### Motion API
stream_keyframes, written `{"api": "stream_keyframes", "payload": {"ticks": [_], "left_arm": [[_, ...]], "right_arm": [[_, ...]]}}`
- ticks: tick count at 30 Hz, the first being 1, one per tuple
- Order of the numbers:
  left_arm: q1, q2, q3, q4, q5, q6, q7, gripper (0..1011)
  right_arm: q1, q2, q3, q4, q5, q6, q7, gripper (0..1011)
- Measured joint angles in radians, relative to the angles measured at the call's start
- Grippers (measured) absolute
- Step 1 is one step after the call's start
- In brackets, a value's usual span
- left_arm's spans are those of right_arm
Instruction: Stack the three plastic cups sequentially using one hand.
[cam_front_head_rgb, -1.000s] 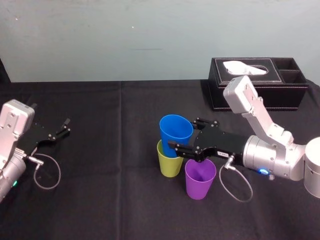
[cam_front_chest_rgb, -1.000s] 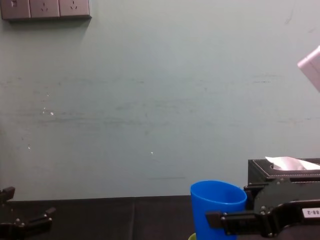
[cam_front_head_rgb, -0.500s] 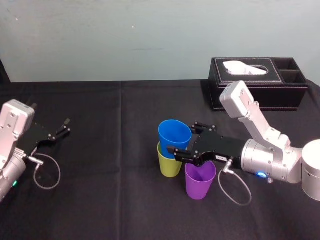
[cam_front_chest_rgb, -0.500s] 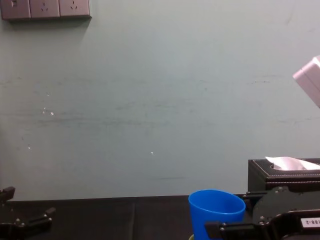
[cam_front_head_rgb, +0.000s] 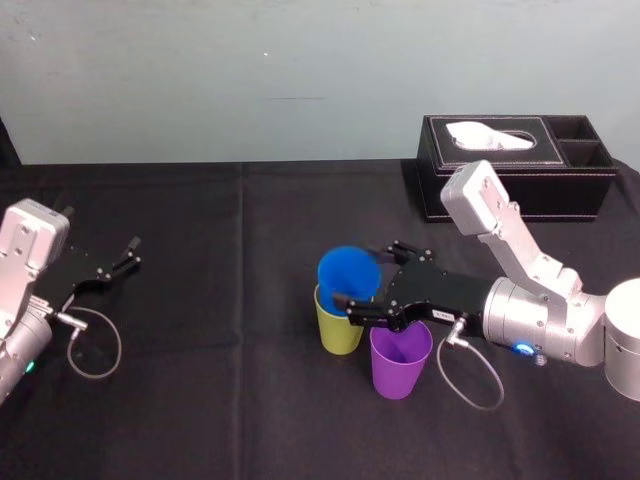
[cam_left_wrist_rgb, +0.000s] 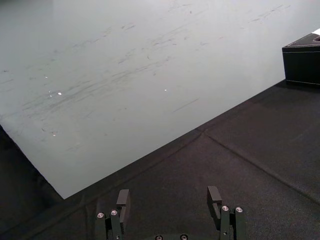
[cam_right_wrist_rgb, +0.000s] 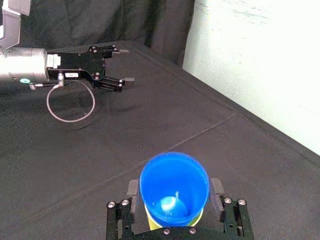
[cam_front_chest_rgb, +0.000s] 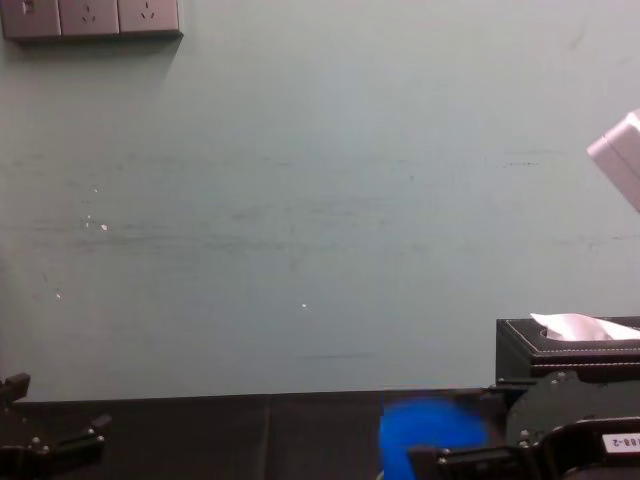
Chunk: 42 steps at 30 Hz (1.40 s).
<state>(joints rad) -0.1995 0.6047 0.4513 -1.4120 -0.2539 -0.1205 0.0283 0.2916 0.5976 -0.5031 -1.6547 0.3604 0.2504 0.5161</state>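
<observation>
Bright blue plastic tumbler (cam_front_head_rgb: 349, 272) is nested in the yellow-green plastic tumbler (cam_front_head_rgb: 338, 328) mid-frame, flanked by the right gripper (cam_front_head_rgb: 368, 281), jaws spread. Purple plastic tumbler (cam_front_head_rgb: 400, 360) is seen empty just lower-right. Left gripper (cam_front_head_rgb: 133, 252) is parked far left, jaws apart.

Brackets the blurred blue cup (cam_front_head_rgb: 349, 273) with the right gripper (cam_front_head_rgb: 368, 276), jaws on either side, cup sunk partway into the yellow-green cup (cam_front_head_rgb: 338, 328) at mid-bench (cam_front_head_rgb: 220, 390). Shows the purple cup (cam_front_head_rgb: 400, 362) upright just near-right, beneath the gripper. Rests the left gripper (cam_front_head_rgb: 129, 254) at left, jaws apart.
</observation>
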Motion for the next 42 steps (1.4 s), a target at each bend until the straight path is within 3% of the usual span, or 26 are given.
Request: {"api": "stream_keyframes", "payload": {"ticks": [6,24,31,42], "left_arm": [[0.0,0.0,0.0,0.0,0.0,0.0,0.0,1010],[0.0,0.0,0.0,0.0,0.0,0.0,0.0,1010],[0.0,0.0,0.0,0.0,0.0,0.0,0.0,1010],[0.0,0.0,0.0,0.0,0.0,0.0,0.0,1010]], "right_arm": [[0.0,0.0,0.001,-0.001,0.001,0.0,0.0,997],[0.0,0.001,0.001,-0.001,0.002,0.0,-0.001,1000],[-0.039,0.017,0.061,-0.055,0.035,-0.019,-0.026,1000],[-0.164,0.113,0.179,-0.166,0.112,-0.047,-0.039,1000]]}}
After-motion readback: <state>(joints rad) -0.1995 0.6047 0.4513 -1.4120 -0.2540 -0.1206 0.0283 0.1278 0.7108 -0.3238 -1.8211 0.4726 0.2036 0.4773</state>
